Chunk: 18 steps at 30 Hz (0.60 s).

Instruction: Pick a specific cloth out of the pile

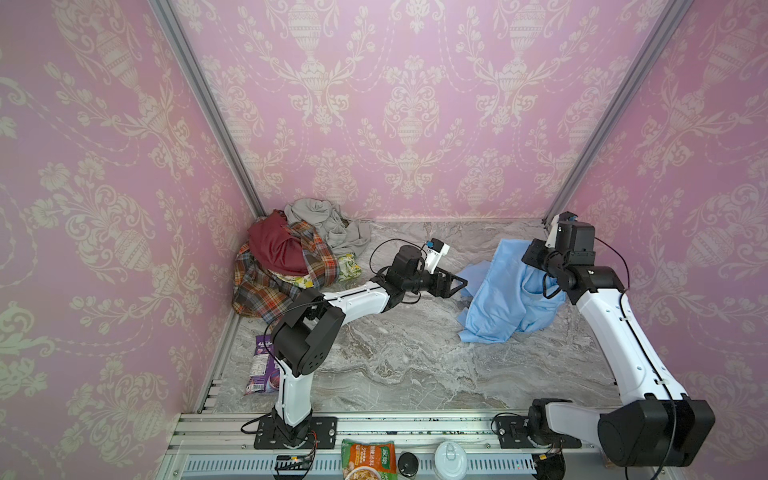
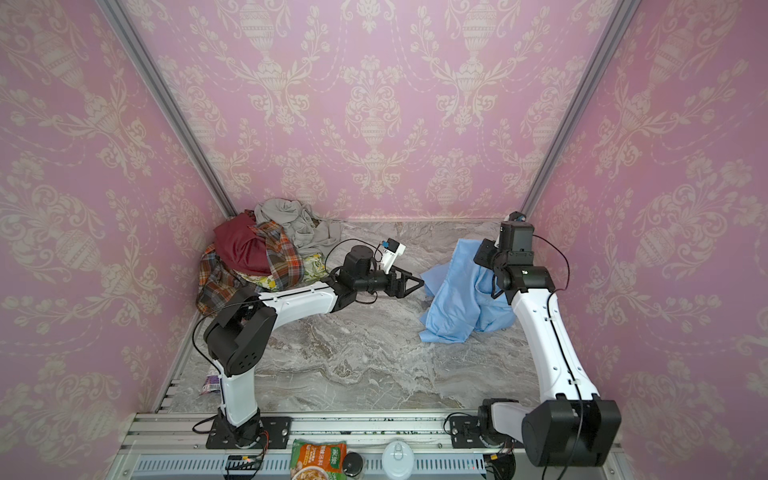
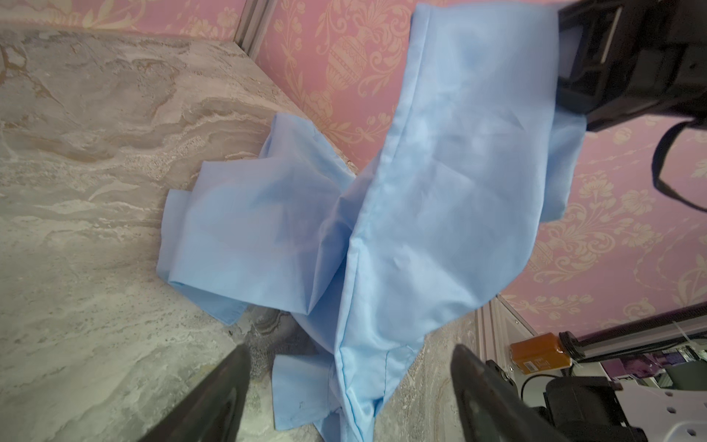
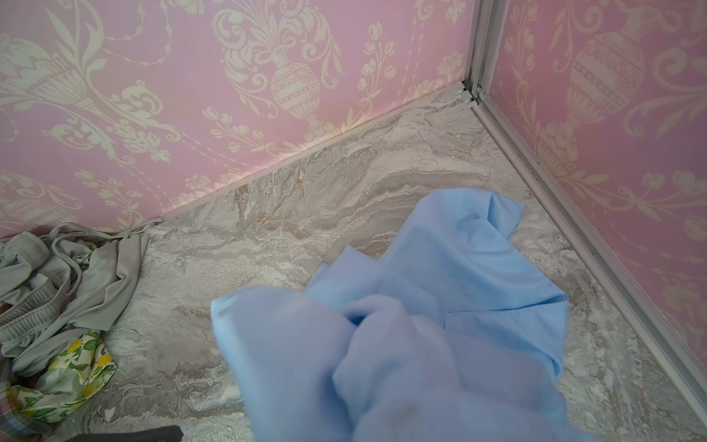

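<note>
The cloth point(image 1: 498, 299) point(image 2: 457, 299) is a light sky-blue shirt-like garment. It hangs on the right half of the marble table point(image 1: 395, 365), its upper part lifted and its lower folds resting on the surface. My right gripper point(image 1: 536, 266) is shut on the cloth's top. Fabric covers the jaws in the right wrist view, where the cloth point(image 4: 421, 325) fills the foreground. My left gripper point(image 1: 460, 286) point(image 3: 350, 350) is open, at the cloth's left edge, and a hanging fold of the cloth point(image 3: 440, 191) is just beyond its fingertips. The pile point(image 1: 286, 257) point(image 2: 249, 257) sits in the back left corner.
The pile holds a grey garment point(image 1: 328, 224), a dark red cloth point(image 1: 274, 247), plaid fabric point(image 1: 266, 291) and floral fabric point(image 4: 72, 367). A purple packet point(image 1: 262, 361) lies by the left wall. A noodle packet point(image 1: 368, 459) and a white lidded container point(image 1: 451, 459) sit on the front rail.
</note>
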### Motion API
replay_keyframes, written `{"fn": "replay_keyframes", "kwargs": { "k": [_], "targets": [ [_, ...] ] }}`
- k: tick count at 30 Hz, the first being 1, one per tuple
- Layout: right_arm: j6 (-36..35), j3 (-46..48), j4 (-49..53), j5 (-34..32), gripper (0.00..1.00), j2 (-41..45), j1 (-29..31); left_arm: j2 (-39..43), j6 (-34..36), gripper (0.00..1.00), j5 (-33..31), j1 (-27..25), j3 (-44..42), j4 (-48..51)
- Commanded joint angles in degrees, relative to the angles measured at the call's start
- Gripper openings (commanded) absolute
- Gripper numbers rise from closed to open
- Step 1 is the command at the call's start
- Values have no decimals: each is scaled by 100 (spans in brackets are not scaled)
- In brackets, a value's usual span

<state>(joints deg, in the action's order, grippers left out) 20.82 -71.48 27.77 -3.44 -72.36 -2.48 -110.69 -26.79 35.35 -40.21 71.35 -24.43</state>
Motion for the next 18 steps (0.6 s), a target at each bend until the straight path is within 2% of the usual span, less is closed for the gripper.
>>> {"fn": "replay_keyframes", "kwargs": {
  "k": [1, 7, 13, 18],
  "targets": [
    [-126, -638, -239, -60, 0, -182, 22, 100, 83, 77, -144, -233, -164, -200],
    [89, -1079, -280, 215, 0, -238, 29, -802, 415, 73, -410, -680, 205, 40],
    [417, -1287, -329, 545, 0, -201, 48, -2083, -178, 71, -480, -1147, 1406, -224],
    [475, -1125, -317, 629, 0, 1, 72, -2838, -753, 74, -590, -1279, 2491, -506]
  ]
}}
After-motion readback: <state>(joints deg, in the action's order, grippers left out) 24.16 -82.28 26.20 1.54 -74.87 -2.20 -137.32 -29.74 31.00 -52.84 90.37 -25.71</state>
